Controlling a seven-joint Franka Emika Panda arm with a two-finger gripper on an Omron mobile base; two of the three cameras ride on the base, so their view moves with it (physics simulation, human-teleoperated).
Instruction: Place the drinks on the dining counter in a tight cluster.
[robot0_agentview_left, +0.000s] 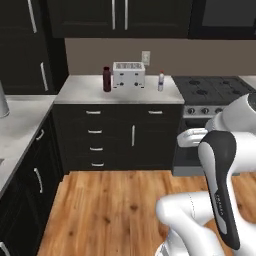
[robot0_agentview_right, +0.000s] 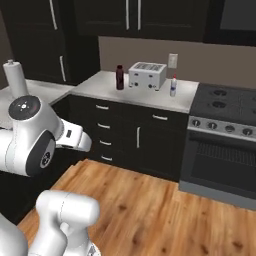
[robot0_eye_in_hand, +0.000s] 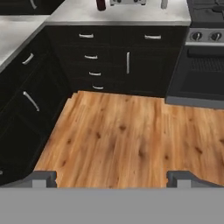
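kitchen | stove (robot0_agentview_left: 212, 90) | toaster (robot0_agentview_left: 129, 74) on worktop (robot0_agentview_left: 85, 92) | dark cabinets (robot0_agentview_left: 120, 17)

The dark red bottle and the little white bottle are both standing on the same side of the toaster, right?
No. In the left base view the maroon bottle stands left of the toaster and the small pale bottle stands right of it, one on each side. Both are upright on the worktop.

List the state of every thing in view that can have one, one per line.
Tall maroon dark-capped bottle: upright, capped, on the worktop left of the toaster.
Small pale red-capped bottle: upright, capped, right of the toaster.
Silver toaster: slots empty.
Dark drawers: shut.
Black oven door: shut.
Gripper: open, empty.
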